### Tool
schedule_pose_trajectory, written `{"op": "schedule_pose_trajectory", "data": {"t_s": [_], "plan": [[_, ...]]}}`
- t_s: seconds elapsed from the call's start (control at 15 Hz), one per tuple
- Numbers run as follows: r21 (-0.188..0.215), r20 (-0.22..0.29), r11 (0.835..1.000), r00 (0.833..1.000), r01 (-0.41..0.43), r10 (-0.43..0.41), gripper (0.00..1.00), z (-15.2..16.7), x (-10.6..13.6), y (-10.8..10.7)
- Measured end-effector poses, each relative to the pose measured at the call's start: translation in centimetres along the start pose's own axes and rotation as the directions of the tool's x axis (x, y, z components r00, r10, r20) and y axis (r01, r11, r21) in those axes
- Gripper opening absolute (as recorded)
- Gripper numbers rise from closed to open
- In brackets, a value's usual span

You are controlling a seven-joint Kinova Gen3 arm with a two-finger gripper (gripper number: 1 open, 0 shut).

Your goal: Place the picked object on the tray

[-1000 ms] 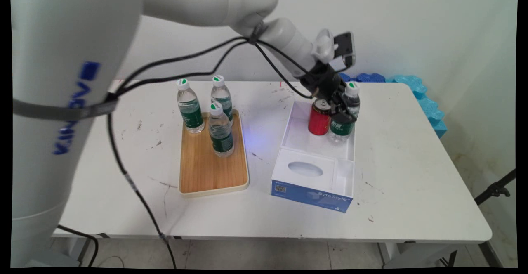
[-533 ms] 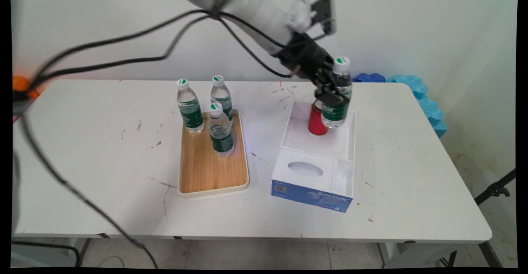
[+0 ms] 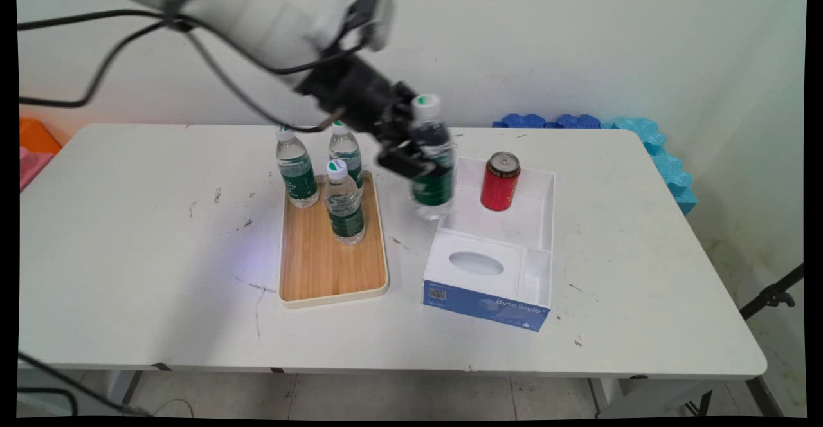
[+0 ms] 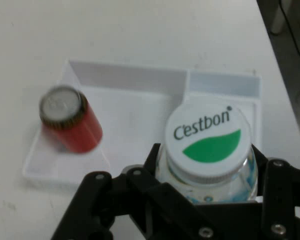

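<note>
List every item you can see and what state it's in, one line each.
gripper: shut on the carried bottle.
carried bottle: capped, upright, held clear of the table.
red can: upright in the white box.
white box: open-topped, on the table.
three bottles: capped, upright; at least the front one on the wooden tray.

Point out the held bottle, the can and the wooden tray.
held bottle (image 3: 432, 186), main view, on its green label below the gripper.
can (image 3: 499, 189), main view, on its red side, standing in the white box.
wooden tray (image 3: 321, 266), main view, on its bare wood near the front.
</note>
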Motion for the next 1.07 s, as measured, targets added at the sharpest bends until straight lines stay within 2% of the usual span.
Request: {"op": "schedule_pose_trajectory", "data": {"t_s": [0.2, 0.53, 1.07], "plan": [[-0.001, 0.018, 1.000, 1.000, 0.017, -0.017, 0.00, -2.8, -3.0, 1.5], [0.025, 0.058, 0.999, 0.998, 0.039, -0.040, 0.00, -6.9, -8.5, 3.4], [0.115, 0.104, 0.992, 0.992, 0.054, -0.066, 0.00, -9.4, -15.5, 4.0]]}}
